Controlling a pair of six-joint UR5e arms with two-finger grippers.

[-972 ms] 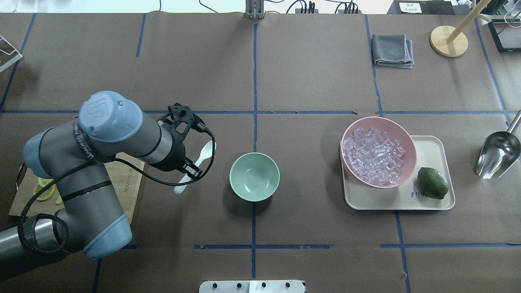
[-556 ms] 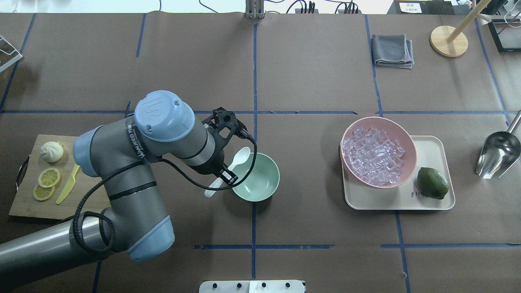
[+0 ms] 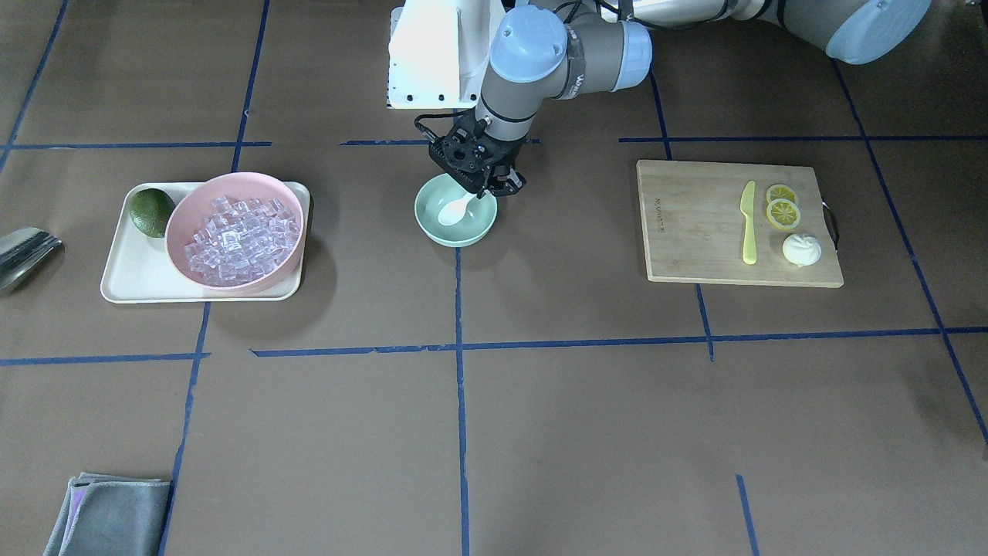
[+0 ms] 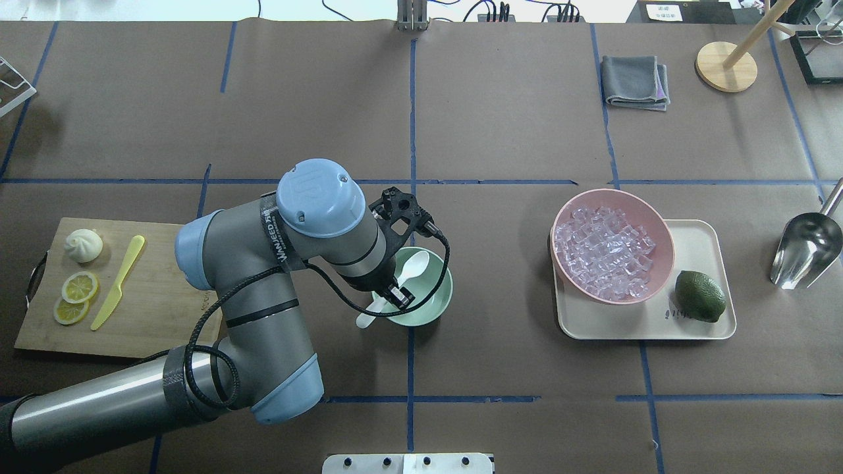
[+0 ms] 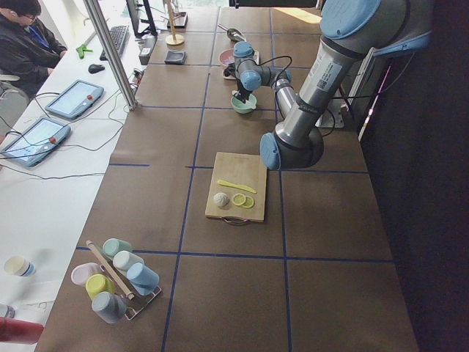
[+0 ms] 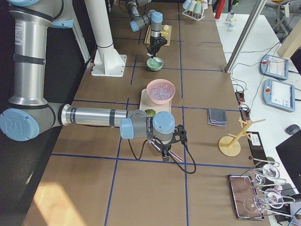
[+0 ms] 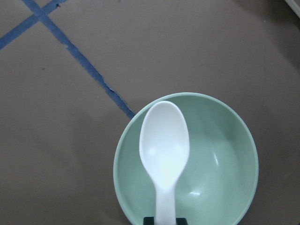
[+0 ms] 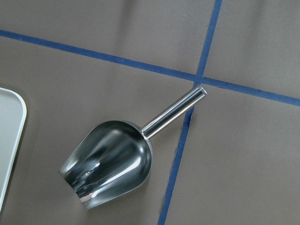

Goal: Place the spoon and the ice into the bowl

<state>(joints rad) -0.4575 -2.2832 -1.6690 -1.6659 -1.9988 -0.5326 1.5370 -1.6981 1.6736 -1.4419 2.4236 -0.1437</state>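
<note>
My left gripper (image 4: 397,295) is shut on the handle of the white spoon (image 4: 414,266). It holds the spoon over the mint-green bowl (image 4: 436,304), with the scoop above the bowl's inside (image 7: 164,145). The bowl (image 7: 225,154) holds nothing else. The ice (image 4: 602,250) is piled in the pink bowl (image 4: 666,230) on the right. My right gripper (image 6: 164,153) hovers over a metal scoop (image 8: 110,164); I cannot tell whether it is open or shut.
The pink bowl and an avocado (image 4: 700,296) sit on a cream tray (image 4: 698,329). A cutting board (image 4: 164,322) on the left holds a yellow-green knife (image 4: 118,282), lemon slices and a bun. A grey cloth (image 4: 635,81) and a wooden stand (image 4: 726,66) are at the far right.
My left arm has swung to the right with the spoon, from beside the cutting board to over the mint-green bowl. The cutting board is now uncovered.
</note>
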